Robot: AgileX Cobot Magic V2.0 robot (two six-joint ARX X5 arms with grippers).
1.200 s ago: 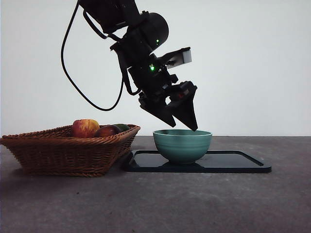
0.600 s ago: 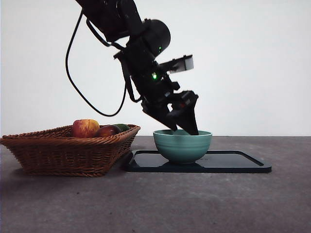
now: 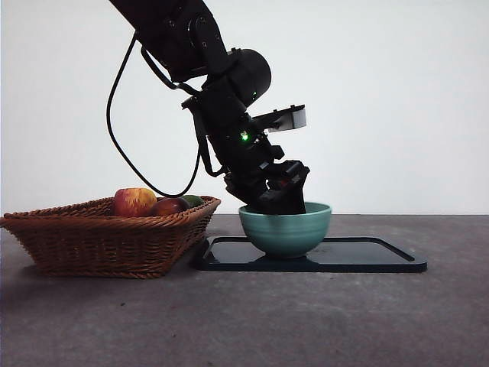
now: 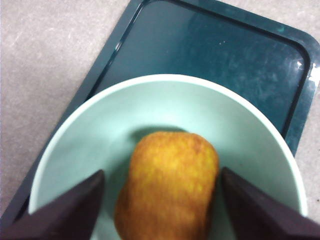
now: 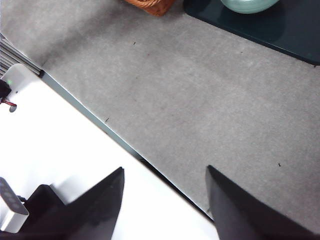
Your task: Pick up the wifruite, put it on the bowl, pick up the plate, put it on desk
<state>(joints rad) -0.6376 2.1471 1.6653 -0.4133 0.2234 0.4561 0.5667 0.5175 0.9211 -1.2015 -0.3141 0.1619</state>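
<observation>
1. The left gripper (image 4: 160, 205) reaches into the bowl (image 3: 285, 227); its fingers are spread, apparently clear of the wifruite (image 4: 167, 187), which seems to rest inside.
2. Risk: lifting out crooked could nudge the bowl across the plate (image 3: 367, 256).
3. The basket (image 3: 107, 237) holds an apple (image 3: 134, 201) and darker fruit.
4. The right gripper (image 5: 162, 200) waits with fingers apart, holding nothing.

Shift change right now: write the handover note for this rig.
Left tool: down inside the bowl, jaws open either side of the wifruite, which they are closing on.
Right tool: open, waiting above bare desk.
Bowl stands on the dark plate, beside the basket of remaining fruit.
Done: left tool lowered to the wifruite in the bowl.
Left: close the left tool on the wifruite and lift it out of the bowl.
</observation>
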